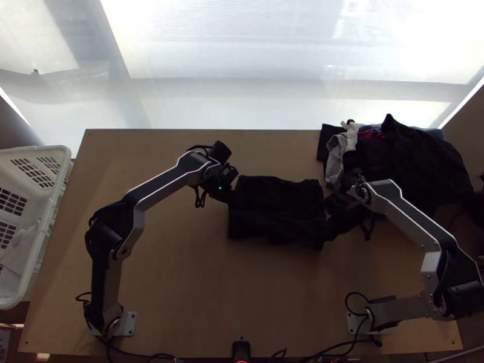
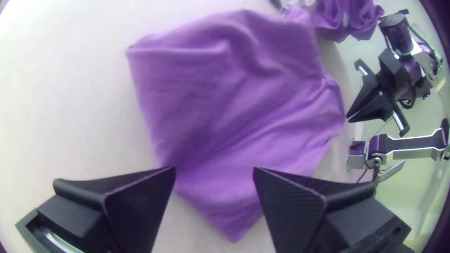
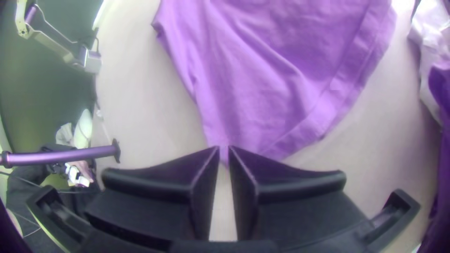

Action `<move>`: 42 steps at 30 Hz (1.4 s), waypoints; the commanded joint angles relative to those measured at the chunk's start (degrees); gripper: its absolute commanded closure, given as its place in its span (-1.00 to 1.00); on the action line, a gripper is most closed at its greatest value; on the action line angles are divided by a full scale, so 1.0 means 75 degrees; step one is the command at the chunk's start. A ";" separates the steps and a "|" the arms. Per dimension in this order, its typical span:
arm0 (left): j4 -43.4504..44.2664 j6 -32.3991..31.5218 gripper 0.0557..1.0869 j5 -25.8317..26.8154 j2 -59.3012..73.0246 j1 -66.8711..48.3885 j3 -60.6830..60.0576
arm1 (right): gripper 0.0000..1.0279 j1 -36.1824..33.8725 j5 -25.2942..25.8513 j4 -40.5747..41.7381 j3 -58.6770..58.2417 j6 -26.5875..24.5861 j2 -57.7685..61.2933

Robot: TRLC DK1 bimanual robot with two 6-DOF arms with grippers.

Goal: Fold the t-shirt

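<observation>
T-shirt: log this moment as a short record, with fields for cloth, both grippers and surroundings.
T-shirt: dark in the top view, compact and wrinkled, mid-table
Left gripper: at the shirt's left side, jaws wide apart
Right gripper: at the shirt's right side, jaws narrowly apart
Pile: mixed clothes, table's far right
Basket: white, beside the table's left edge

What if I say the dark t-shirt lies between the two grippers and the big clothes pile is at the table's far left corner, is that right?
Not quite: the top view shows the clothes pile at the table's far right corner. The dark t-shirt does lie between the left gripper and the right gripper.
</observation>
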 commanded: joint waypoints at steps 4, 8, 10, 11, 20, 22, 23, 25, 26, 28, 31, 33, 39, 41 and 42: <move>-0.0415 0.0036 -0.92 0.1405 -0.1278 0.0286 0.0221 | -0.80 0.0897 0.0121 -0.1627 0.1018 0.0341 -0.1360; -0.0520 0.0411 -0.92 0.1030 -0.1934 0.0778 0.0210 | -0.92 0.2444 0.0917 -0.1428 0.1241 0.0974 -0.1582; -0.0532 0.0552 -0.92 0.0327 -0.2298 0.1106 0.0163 | -0.92 0.3627 0.2054 -0.0784 0.1065 0.1337 -0.1618; -0.0544 0.0681 -0.92 -0.0048 -0.2485 0.1282 0.0116 | -0.92 0.4201 0.2722 -0.0432 0.0971 0.1501 -0.1629; -0.0520 0.1114 -0.92 -0.1138 -0.4196 0.3626 -0.0658 | -0.93 0.6932 0.6121 0.2076 0.0725 0.1736 -0.0575; -0.0438 0.1150 -0.92 -0.1149 -0.4641 0.4235 -0.0786 | -0.93 0.7166 0.6414 0.2463 0.0725 0.1724 -0.0223; -0.0391 0.1161 -0.92 -0.1149 -0.4864 0.4517 -0.0845 | -0.93 0.7283 0.6589 0.2732 0.0690 0.1654 -0.0094; -0.0321 0.1196 -0.92 -0.1149 -0.5251 0.5020 -0.0997 | -0.94 0.7494 0.6941 0.3177 0.0678 0.1466 0.0128; -0.0298 0.1220 -0.92 -0.1138 -0.5391 0.5255 -0.1091 | -0.94 0.7588 0.7000 0.3400 0.0678 0.1396 0.0210; -0.0251 0.1232 -0.92 -0.1138 -0.5696 0.5630 -0.1384 | -0.94 0.7752 0.7164 0.3763 0.0678 0.1220 0.0386; 0.0113 0.1267 -0.91 -0.1126 -0.6141 0.5911 -0.2134 | -0.94 0.7869 0.7351 0.4033 0.0667 0.1150 0.0703; 0.0230 0.1419 -0.91 -0.1126 -0.6317 0.5935 -0.2568 | -0.94 0.7916 0.7468 0.4173 0.0643 0.1138 0.0867; 0.0499 0.1595 -0.91 -0.1055 -0.6680 0.6063 -0.3283 | -0.94 0.7987 0.8171 0.5052 0.0350 0.0763 0.1300; 0.0546 0.1700 -0.91 -0.0997 -0.6704 0.6239 -0.3423 | -0.94 0.7963 0.8359 0.5298 0.0210 0.0575 0.1406; 0.0581 0.1747 -0.91 -0.0915 -0.6704 0.6356 -0.3470 | -0.94 0.7963 0.8441 0.5451 0.0139 0.0446 0.1441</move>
